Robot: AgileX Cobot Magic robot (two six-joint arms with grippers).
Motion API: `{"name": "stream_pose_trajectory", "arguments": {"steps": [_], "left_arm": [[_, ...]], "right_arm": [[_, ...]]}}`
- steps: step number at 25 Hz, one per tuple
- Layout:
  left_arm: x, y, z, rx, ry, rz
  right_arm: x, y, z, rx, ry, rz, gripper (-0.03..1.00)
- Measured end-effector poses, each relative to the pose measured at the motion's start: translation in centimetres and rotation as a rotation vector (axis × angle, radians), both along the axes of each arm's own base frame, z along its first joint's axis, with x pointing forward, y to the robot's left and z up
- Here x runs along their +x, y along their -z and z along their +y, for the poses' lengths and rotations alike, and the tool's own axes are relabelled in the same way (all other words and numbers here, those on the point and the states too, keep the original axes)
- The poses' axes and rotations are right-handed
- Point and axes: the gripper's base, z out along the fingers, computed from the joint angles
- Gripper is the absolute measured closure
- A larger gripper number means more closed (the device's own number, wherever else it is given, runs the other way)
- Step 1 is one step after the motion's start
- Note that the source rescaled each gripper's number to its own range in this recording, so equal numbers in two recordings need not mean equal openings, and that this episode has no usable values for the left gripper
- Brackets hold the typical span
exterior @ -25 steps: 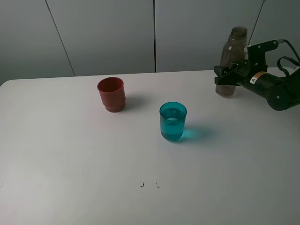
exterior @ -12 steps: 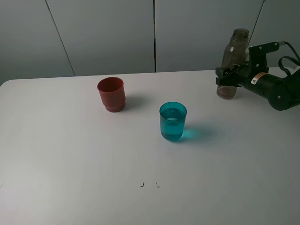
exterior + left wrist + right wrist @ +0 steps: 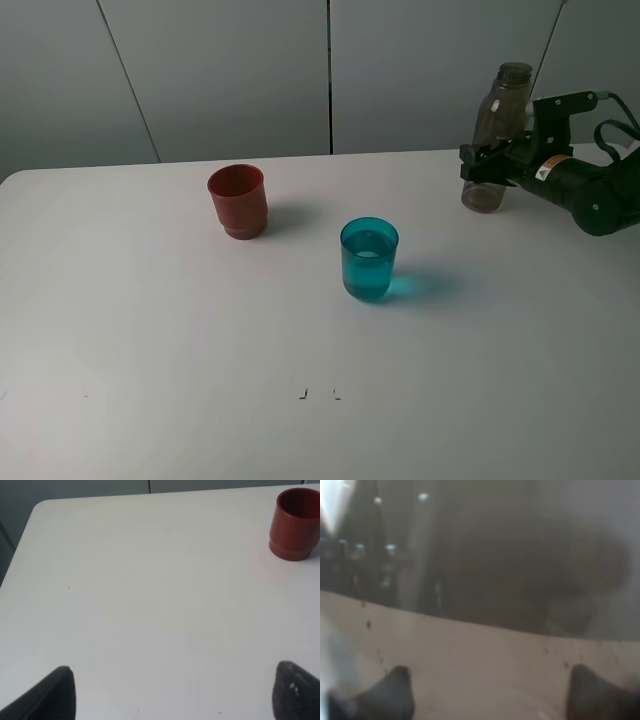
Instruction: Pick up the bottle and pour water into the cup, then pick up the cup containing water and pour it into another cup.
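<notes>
The smoky grey-brown bottle (image 3: 500, 110) stands upright at the table's back right, uncapped. My right gripper (image 3: 482, 168) has its fingers on either side of the bottle's lower body; whether they press on it does not show. In the right wrist view the bottle (image 3: 485, 580) fills the picture, with the right gripper (image 3: 490, 690) around it. The teal cup (image 3: 369, 262) stands mid-table with water inside. The red cup (image 3: 238, 201) stands further left and back, also seen as the red cup (image 3: 296, 524). My left gripper (image 3: 175, 695) is open over bare table.
The white table (image 3: 150, 330) has two small dark marks (image 3: 318, 394) near its front. A grey panelled wall (image 3: 230, 70) stands behind the table's back edge. The right arm's cables (image 3: 615, 130) hang at the far right.
The bottle has hardly moved, with the right gripper still around it. Both cups are unmoved.
</notes>
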Motion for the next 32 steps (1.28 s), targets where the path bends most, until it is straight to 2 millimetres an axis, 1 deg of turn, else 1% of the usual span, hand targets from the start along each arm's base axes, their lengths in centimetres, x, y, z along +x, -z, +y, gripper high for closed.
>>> {"name": "stream_pose_trajectory", "arguments": {"steps": [1, 3, 4, 5, 7, 10, 16, 24, 32], "left_arm": [[0.0, 0.0, 0.0, 0.0, 0.0, 0.0], [0.0, 0.0, 0.0, 0.0, 0.0, 0.0], [0.0, 0.0, 0.0, 0.0, 0.0, 0.0], [0.0, 0.0, 0.0, 0.0, 0.0, 0.0], [0.0, 0.0, 0.0, 0.0, 0.0, 0.0], [0.0, 0.0, 0.0, 0.0, 0.0, 0.0], [0.0, 0.0, 0.0, 0.0, 0.0, 0.0], [0.0, 0.0, 0.0, 0.0, 0.0, 0.0], [0.0, 0.0, 0.0, 0.0, 0.0, 0.0]], "right_arm": [[0.0, 0.0, 0.0, 0.003, 0.001, -0.001, 0.51], [0.0, 0.0, 0.1, 0.005, -0.009, 0.0, 0.19], [0.0, 0.0, 0.1, 0.008, -0.013, 0.003, 0.06], [0.0, 0.1, 0.1, 0.009, -0.013, 0.011, 0.01], [-0.1, 0.2, 0.1, 0.008, -0.007, 0.034, -0.03], [-0.3, 0.6, 0.0, -0.009, 0.002, 0.091, -0.03], [-2.0, -1.1, -0.1, -0.025, 0.008, 0.117, -0.03], [-6.3, -2.4, 0.1, -0.013, 0.021, 0.183, -0.03], [-10.9, -3.8, 0.1, -0.089, 0.001, 0.297, -0.03]]}}
